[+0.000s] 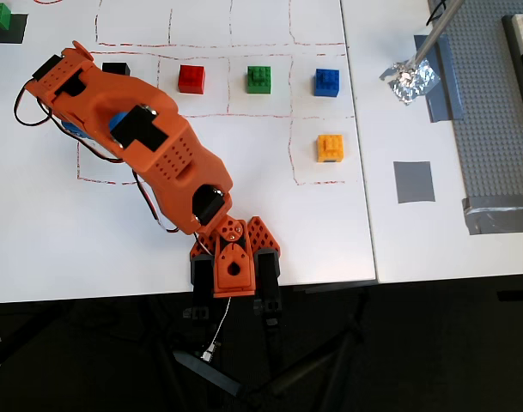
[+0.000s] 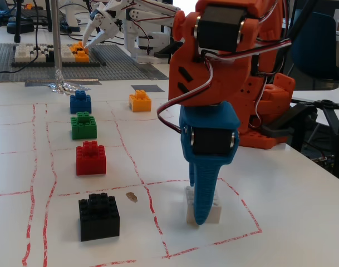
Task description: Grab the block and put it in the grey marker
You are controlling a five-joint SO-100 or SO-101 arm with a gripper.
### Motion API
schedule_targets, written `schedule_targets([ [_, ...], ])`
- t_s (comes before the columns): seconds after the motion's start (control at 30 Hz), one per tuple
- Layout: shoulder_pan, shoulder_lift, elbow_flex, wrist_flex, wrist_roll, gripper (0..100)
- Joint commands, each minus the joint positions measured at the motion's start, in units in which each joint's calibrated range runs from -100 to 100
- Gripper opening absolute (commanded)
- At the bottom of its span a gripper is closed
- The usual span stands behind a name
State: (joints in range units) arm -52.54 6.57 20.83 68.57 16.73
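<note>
In the fixed view the white block (image 2: 215,208) sits inside a red-lined square near the front of the table. My gripper (image 2: 200,214) has its blue fingers (image 2: 205,183) lowered right onto it, and the front finger covers the block's middle. Whether the fingers press on the block does not show. In the overhead view my orange arm (image 1: 149,146) hides the block and the fingertips. The grey marker (image 1: 414,181) lies flat far to the right there, and at the back past the orange-yellow brick in the fixed view (image 2: 147,88).
A row of bricks lies left of the block in the fixed view: black (image 2: 98,217), red (image 2: 91,158), green (image 2: 83,125), blue (image 2: 80,102). An orange-yellow brick (image 2: 139,102) sits by the marker. Crumpled foil (image 1: 409,80) and a grey baseplate (image 1: 493,112) lie beyond.
</note>
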Motion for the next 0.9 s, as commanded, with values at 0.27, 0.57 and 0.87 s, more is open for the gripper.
schedule_targets([
  [0.27, -0.3, -2.1, -3.1, -0.6, -0.2, 0],
  [0.57, -1.8, -4.1, -19.2, 16.4, -3.4, 0],
  [0.87, 3.2, -16.1, -22.6, 31.4, -1.7, 0],
])
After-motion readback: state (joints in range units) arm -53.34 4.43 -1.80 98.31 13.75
